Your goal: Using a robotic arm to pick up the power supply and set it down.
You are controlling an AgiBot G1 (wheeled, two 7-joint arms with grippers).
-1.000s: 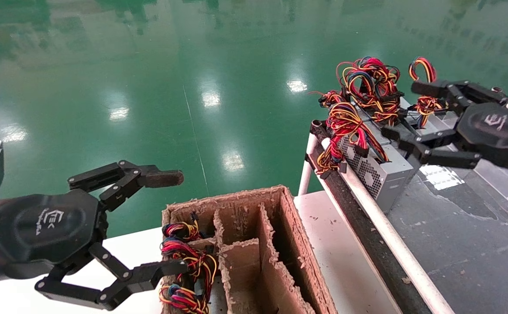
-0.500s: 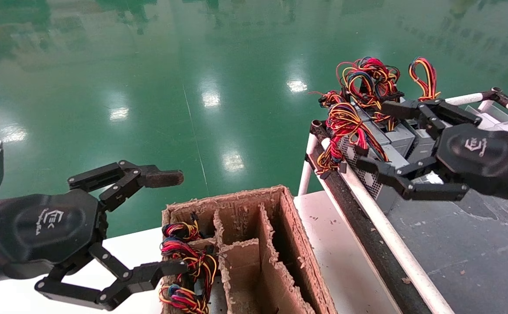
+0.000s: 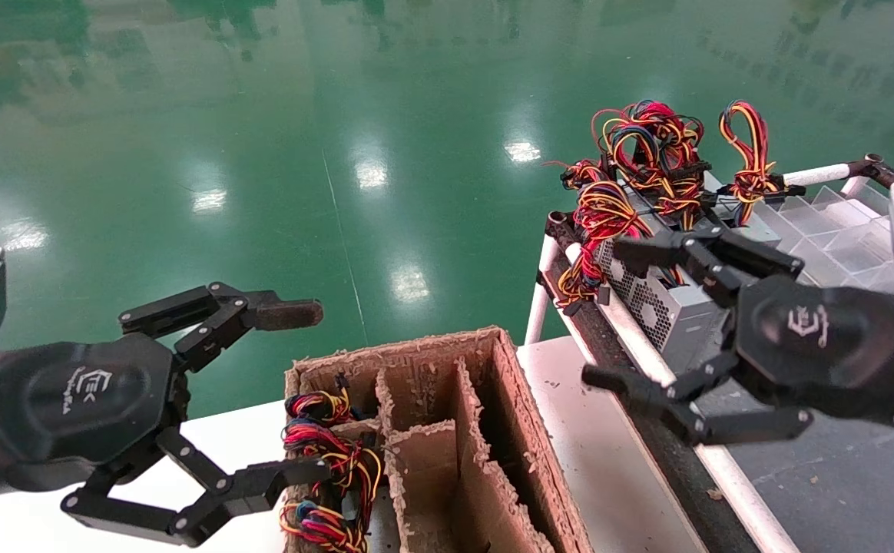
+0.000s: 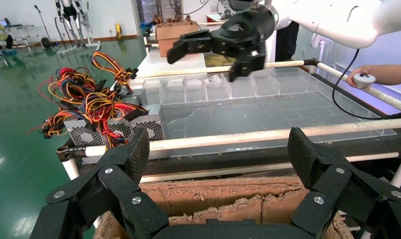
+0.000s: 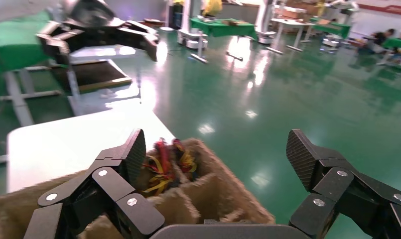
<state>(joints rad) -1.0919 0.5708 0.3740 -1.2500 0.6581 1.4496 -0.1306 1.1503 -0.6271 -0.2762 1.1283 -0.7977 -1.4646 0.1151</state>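
Note:
Several silver-grey power supplies stand in a row on the rack. The nearest power supply (image 3: 673, 311) (image 4: 151, 130) shows its perforated side, with red, yellow and blue wires (image 3: 608, 223) draped over it. My right gripper (image 3: 608, 311) (image 4: 205, 62) hovers open and empty just in front of that unit, over the rack's rail, touching nothing. In the right wrist view its gripper (image 5: 218, 154) looks out over the cardboard box (image 5: 203, 199). My left gripper (image 3: 297, 392) (image 4: 218, 149) is parked open beside the box, one fingertip pad (image 3: 289, 313) dusted brown.
The worn cardboard box (image 3: 504, 399) has divider cells; a wire bundle (image 3: 332, 461) fills its left cell. It sits on a white table (image 3: 593, 461) against the rack's white rail (image 3: 708, 453). Clear plastic dividers (image 3: 839, 230) line the rack's far side.
My right gripper has swung from above the row of power supplies back and left to the rack's rail, still open and empty. The left arm has not moved.

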